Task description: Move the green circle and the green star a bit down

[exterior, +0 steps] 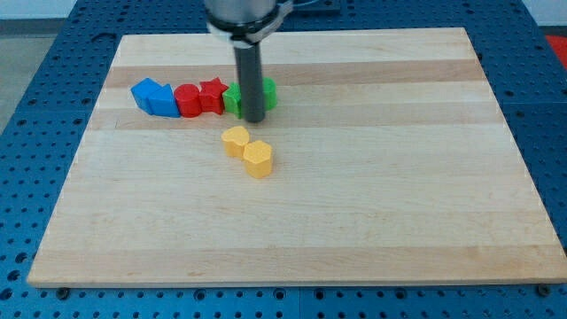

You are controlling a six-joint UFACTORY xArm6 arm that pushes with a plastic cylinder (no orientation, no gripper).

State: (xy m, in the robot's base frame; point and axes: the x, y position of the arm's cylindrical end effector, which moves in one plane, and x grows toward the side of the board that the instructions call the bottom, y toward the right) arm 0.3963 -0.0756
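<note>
2 blue blocks (pixel 153 97); 2 red (pixel 199 96); 2 green (pixel 237 98); 2 yellow (pixel 248 151); pale wooden board (pixel 354 177); dark rod (pixel 250 80)

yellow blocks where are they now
The two yellow blocks sit touching, left of the board's centre, just below the green blocks and my tip.

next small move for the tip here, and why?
Probably lift clear and reposition my tip to the view's top side of the green blocks, then push toward the view's bottom. The rod currently stands in front of them, hiding their shapes, so pushing from here wouldn't send them down. Watch the yellow blocks just below.
</note>
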